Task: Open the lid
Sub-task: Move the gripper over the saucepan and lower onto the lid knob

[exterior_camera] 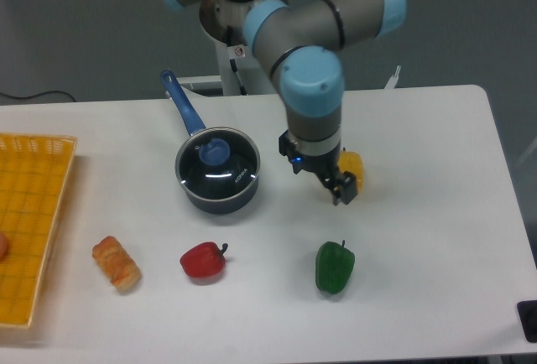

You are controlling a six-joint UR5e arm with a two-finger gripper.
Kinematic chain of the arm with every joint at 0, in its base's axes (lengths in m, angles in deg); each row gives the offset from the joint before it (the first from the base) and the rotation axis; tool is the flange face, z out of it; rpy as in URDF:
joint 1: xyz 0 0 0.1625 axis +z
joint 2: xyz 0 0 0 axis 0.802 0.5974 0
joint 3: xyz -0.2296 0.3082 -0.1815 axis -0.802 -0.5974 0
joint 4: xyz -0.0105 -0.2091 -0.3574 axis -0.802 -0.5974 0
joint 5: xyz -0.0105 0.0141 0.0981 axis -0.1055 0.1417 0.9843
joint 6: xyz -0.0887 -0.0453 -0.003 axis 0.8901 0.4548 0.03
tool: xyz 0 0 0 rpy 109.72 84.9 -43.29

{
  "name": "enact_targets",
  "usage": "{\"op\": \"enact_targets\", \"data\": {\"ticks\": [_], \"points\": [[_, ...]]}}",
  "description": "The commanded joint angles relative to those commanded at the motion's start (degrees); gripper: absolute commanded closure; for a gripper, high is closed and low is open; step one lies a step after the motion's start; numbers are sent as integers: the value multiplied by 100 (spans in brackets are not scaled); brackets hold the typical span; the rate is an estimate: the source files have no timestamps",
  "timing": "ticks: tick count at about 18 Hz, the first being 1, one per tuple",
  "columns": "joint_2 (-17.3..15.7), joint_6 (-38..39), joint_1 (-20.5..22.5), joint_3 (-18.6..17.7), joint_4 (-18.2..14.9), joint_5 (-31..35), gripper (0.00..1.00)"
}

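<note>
The lid [217, 165], a round glass disc with a metal rim and a blue centre knob [214, 151], sits closed on the dark blue saucepan [216, 195], whose long blue handle [183, 106] points to the back left. My gripper [339, 191] hangs to the right of the saucepan, apart from it, well above the table. Its fingers point down and are spread wide apart with nothing between them. It partly hides a yellow pepper behind it.
A yellow pepper [353, 166] lies right behind the gripper. A green pepper [335, 267] and a red pepper [203, 261] lie near the front. A bread roll [117, 263] lies front left. A yellow basket [29, 221] stands at the left edge.
</note>
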Motion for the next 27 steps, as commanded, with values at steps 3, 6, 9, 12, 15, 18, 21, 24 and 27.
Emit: {"op": "enact_targets", "data": {"ticks": [3, 6, 9, 12, 15, 18, 21, 24, 27], "points": [[-17, 68, -290, -35, -79, 0, 0], [-53, 367, -413, -61, -395, -35, 0], [-27, 928, -606, -175, -352, -70, 0], [-53, 1245, -756, -491, -177, -158, 0], [-79, 1633, -888, -729, 52, -237, 0], [-202, 1642, -932, -799, 61, -246, 0], [-325, 1625, -1038, -826, 0, -237, 0], [-360, 1677, -1169, -835, -53, -202, 0], [-448, 1677, -1424, -1046, 9, -141, 0]]}}
